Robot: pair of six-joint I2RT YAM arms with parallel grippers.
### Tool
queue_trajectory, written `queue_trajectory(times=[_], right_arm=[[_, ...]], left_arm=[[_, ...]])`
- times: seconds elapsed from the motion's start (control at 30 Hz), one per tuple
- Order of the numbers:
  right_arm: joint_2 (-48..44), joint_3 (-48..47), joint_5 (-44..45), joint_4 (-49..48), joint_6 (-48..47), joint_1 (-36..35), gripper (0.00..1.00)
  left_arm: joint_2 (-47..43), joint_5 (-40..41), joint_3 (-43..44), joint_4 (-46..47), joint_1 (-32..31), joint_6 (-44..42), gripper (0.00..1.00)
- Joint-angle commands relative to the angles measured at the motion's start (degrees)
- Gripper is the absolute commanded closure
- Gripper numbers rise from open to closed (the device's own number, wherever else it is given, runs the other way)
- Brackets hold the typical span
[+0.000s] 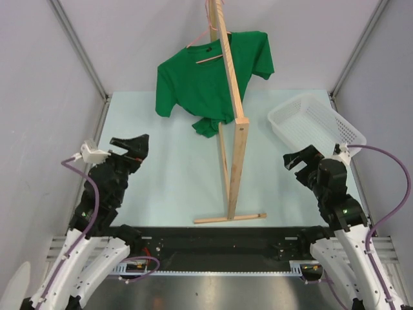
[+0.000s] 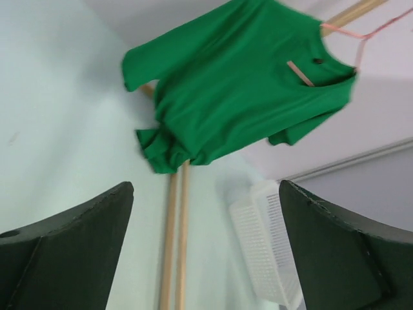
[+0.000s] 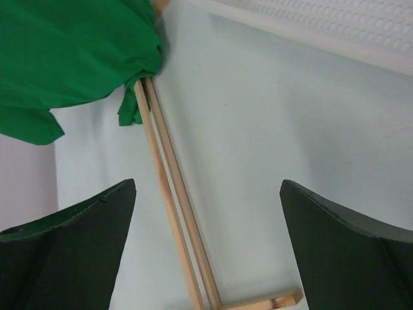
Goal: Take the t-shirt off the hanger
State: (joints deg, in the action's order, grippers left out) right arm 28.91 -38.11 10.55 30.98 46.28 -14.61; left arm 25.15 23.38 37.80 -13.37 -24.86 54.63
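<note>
Left gripper (image 1: 132,146) and right gripper (image 1: 298,158) wide open, empty. Risk: tugging t-shirt (image 1: 203,84) off hanger (image 1: 197,40), hem bunched against rack (image 1: 237,155), toppling likely.

Both arms are raised above the table, left end effector (image 1: 135,146) and right end effector (image 1: 295,159) each spread wide, gripping nothing.

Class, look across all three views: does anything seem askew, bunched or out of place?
The t-shirt hangs unevenly from the hanger: its hem is bunched into a wad against the wooden rack instead of falling flat. The white basket sits at an angle to the table's edges.
</note>
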Motion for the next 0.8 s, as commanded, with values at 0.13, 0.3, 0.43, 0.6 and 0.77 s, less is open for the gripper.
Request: queue_trajectory(times=[0.13,0.3,0.43,0.6,0.77], right_arm=[[11.3,-12.9,0.4,18.1,0.5,0.5,0.0],[15.2,-15.4,-4.3,19.1,-5.6,0.4,0.0],[15.5,-15.0,-2.9,20.1,-8.5,0.2,0.0],[12.9,-11.1,-14.5,14.8,-13.1,0.2,0.0],[12.3,-13.1,-18.5,13.8,-14.9,-0.7,0.0]], left_arm=[[8.8,-14.5,14.1,-18.8,0.5,-17.3,0.0],[6.1,-22.1,11.9,-13.0,0.5,-19.6,0.0],[9.1,-20.9,14.8,-12.1,0.5,-23.7,0.0],[19.1,-22.7,23.7,-12.2,0.7,-26.9,0.0],[29.5,-22.9,29.0,-5.3,6.7,-30.4,0.0]])
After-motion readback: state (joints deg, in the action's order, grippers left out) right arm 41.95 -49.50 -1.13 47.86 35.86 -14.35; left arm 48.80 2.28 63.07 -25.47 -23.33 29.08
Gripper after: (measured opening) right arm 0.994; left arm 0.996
